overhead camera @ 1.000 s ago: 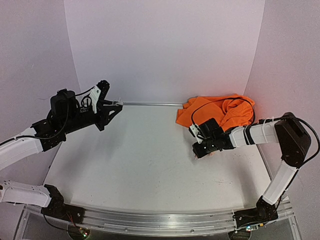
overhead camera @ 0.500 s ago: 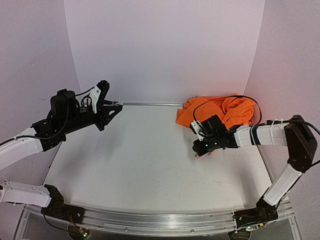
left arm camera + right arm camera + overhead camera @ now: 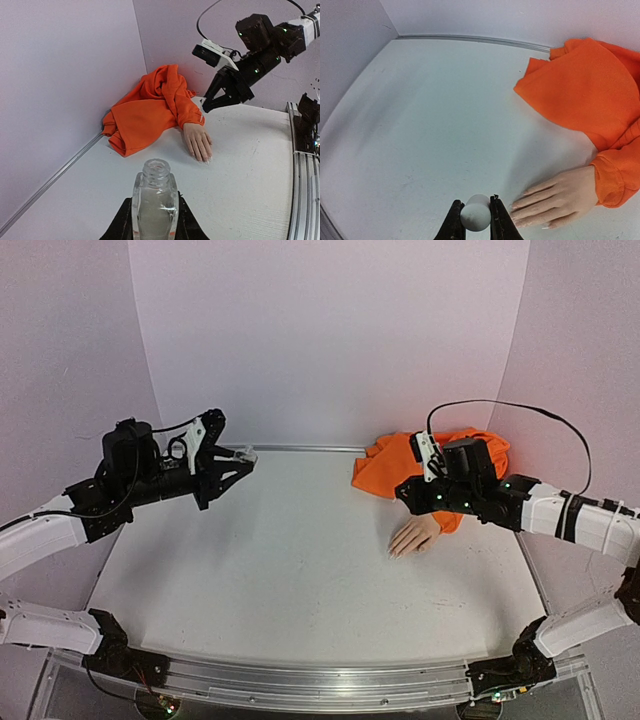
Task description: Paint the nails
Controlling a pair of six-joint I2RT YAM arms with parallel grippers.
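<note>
The pale mannequin hand [image 3: 415,536] lies palm down on the white table, its wrist in an orange sleeve [image 3: 440,465]. Its nails [image 3: 393,552] point to the near left; they also show in the left wrist view [image 3: 206,159] and the right wrist view [image 3: 520,210]. My left gripper [image 3: 238,456] is shut on a small clear open-necked bottle [image 3: 154,200], held in the air at the far left. My right gripper [image 3: 412,498] is raised above and behind the hand, shut on a small white cap [image 3: 475,213] seen end-on; any brush under it is hidden.
The orange garment [image 3: 150,107] is bunched against the back wall at the right. A metal strip [image 3: 470,39] runs along the table's far edge. The table's near rail [image 3: 302,190] shows in the left wrist view.
My right gripper has risen and drawn back to the right, off the mannequin hand, which now shows in full. My left gripper has shifted slightly to the right with the bottle.
</note>
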